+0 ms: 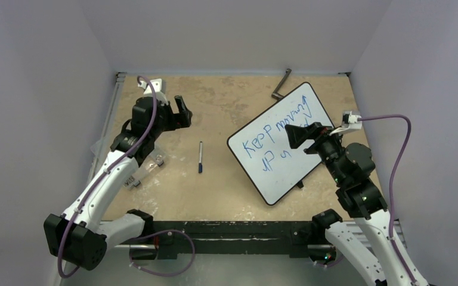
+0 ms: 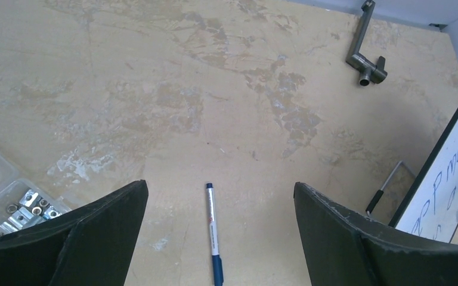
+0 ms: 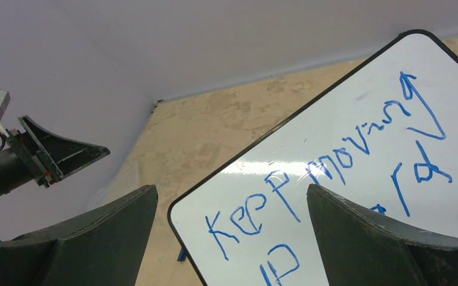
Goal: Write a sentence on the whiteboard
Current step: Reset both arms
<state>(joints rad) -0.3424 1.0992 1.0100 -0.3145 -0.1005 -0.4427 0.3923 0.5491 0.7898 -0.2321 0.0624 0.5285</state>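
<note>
**Status.** The whiteboard (image 1: 274,179) lies on the right half of the table, turned at an angle, with one corner toward the far wall. The sentence (image 1: 268,138), in blue, reads "Keep moving" with a shorter second line beneath it. The marker (image 1: 200,157) lies loose at the table centre, well apart from the board's left edge. The left gripper (image 1: 179,112) hangs over the far left of the table, jaws apart and holding nothing. The right gripper (image 1: 303,137) hovers over the right part of the board, jaws apart and empty.

**Judgement.** The writing appears complete, so the step in hand is to clear both arms.

**Procedure.**
1. Raise the right gripper straight up before any sideways travel, so that no finger drags through the ink or shifts the board.
2. Route the left arm away from the marker, which is likely to roll if nudged.
</note>
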